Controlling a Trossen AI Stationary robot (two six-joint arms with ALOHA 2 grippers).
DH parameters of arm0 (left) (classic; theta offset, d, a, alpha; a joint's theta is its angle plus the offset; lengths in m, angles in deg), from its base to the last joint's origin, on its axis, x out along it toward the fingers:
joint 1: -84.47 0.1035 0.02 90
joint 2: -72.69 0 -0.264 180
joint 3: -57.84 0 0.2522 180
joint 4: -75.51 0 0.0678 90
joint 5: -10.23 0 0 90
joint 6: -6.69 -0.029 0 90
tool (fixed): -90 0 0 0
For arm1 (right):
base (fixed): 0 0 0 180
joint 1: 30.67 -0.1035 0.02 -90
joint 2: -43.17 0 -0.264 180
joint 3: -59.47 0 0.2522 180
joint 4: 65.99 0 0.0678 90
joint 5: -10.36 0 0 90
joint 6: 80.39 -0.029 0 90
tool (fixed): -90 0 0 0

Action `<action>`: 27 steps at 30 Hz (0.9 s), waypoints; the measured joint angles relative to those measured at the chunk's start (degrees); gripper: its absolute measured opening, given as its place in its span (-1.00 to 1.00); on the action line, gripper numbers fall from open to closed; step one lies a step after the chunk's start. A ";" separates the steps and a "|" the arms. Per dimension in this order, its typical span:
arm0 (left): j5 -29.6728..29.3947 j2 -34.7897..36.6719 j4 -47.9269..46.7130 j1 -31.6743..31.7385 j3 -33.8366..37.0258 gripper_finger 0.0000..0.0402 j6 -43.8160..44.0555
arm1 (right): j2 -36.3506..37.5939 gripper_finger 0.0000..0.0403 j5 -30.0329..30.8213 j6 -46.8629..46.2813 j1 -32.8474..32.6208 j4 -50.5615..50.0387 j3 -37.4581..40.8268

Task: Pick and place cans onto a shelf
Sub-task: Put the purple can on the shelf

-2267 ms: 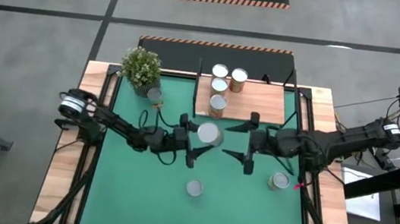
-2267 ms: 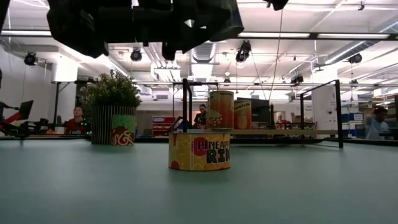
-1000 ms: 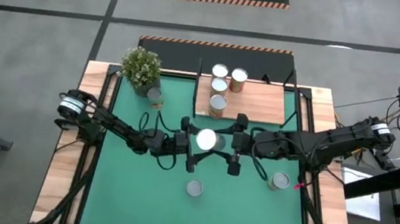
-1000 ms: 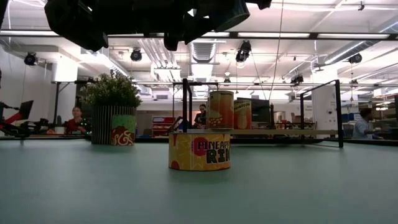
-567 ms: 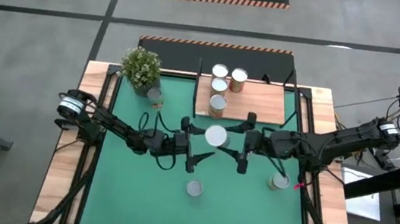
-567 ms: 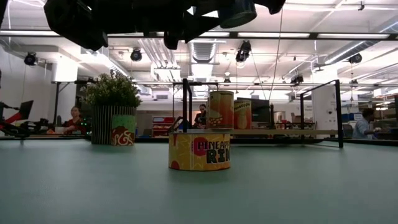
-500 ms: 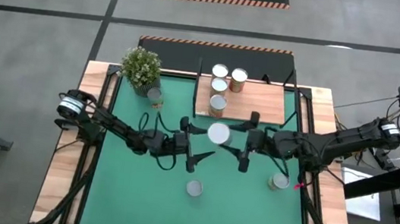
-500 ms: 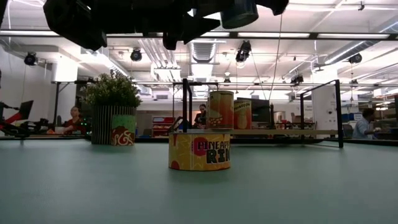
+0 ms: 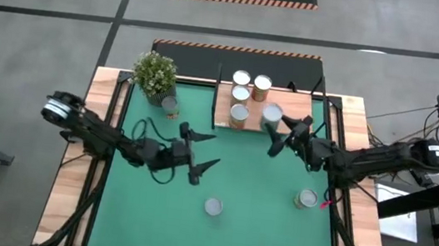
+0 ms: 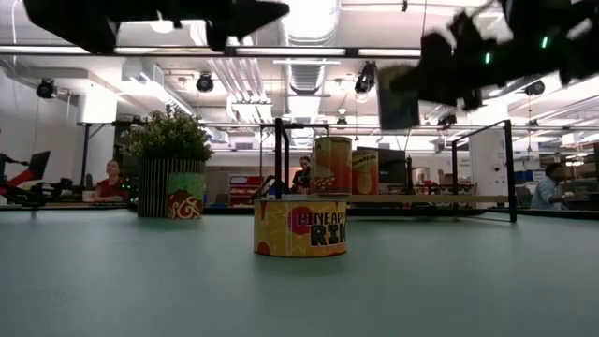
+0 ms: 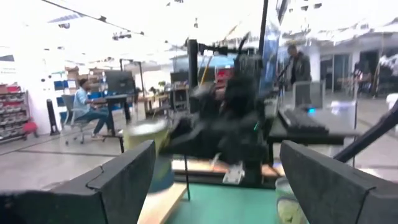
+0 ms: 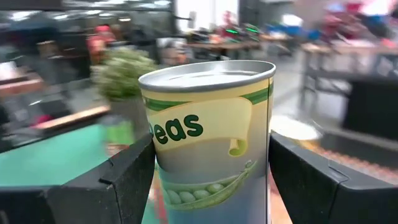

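Green mat [image 9: 260, 204]: spans the table; high view shows three loose cans on it, low view only the pineapple can [image 10: 299, 227].
Shelf [image 9: 292, 115]: light wood, far edge, four cans standing on it.
Right gripper [image 9: 273, 128]: clamped on the peas can [image 12: 208, 137], aloft over the shelf.
Left gripper [image 9: 199, 150]: spread wide, empty, above mid-mat.
Plant [image 9: 155, 74]: far left corner.

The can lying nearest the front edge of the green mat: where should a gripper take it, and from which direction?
The front can stands upright, round top up, nothing close by. Come straight down and close on its curved side wall. The open left gripper is nearer; the right gripper holds the peas can.
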 joint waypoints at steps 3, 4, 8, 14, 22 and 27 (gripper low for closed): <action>0.02 4.47 -0.05 -0.63 2.29 0.62 -0.32 | -3.15 0.35 0.27 -3.71 4.16 6.24 4.04; 0.00 5.86 -0.08 -0.82 3.08 0.62 -0.45 | -4.32 0.35 0.06 -4.16 5.04 8.30 4.94; 0.05 11.11 -0.29 -1.08 5.98 0.62 -0.64 | -8.57 0.35 0.14 -4.06 6.15 13.82 5.89; -0.02 18.70 -0.08 -1.07 8.68 0.62 -1.53 | -14.34 0.35 3.11 -4.56 6.09 14.05 3.14; -0.02 25.47 -0.13 -1.07 13.26 0.62 -1.91 | -21.09 0.35 8.30 -6.11 6.78 14.01 -0.43; 0.00 27.03 -0.19 -1.05 15.12 0.62 -0.49 | -24.00 0.35 10.63 -7.98 7.33 13.86 -1.54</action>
